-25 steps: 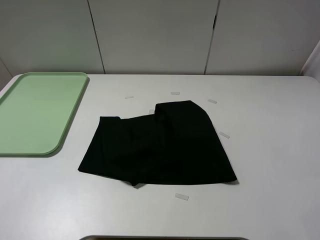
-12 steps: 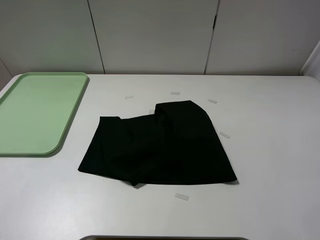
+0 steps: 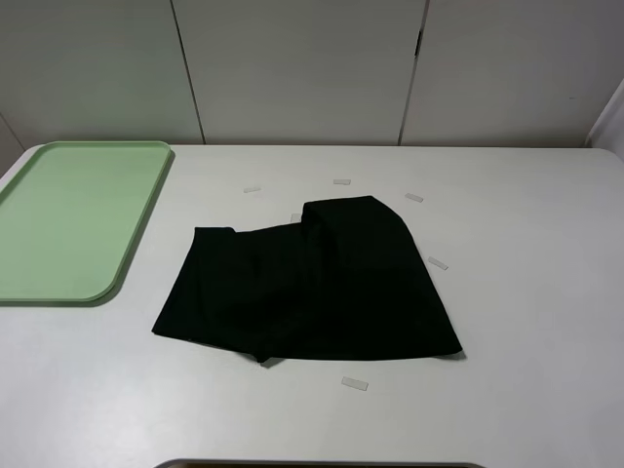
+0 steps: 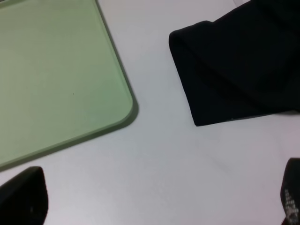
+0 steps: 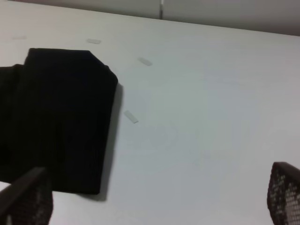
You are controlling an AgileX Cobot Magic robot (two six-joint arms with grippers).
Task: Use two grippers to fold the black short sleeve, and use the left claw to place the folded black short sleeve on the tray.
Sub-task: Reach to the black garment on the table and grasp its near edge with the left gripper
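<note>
Here, the black short sleeve is lying partly folded in the middle of the white table, its long axis running left to right, with a thicker doubled layer on its right half. The light green tray is sitting bare at the far left, well apart from the cloth. Neither arm is showing in the high view. The left gripper is hovering with its jaws spread wide and holding nothing, above bare table between the tray's near corner and the shirt's left edge, so the cloth is lying to its right. The right gripper is likewise gaping and empty, with the shirt's right edge lying to its left. Each claw is probably nearer its own end.
</note>
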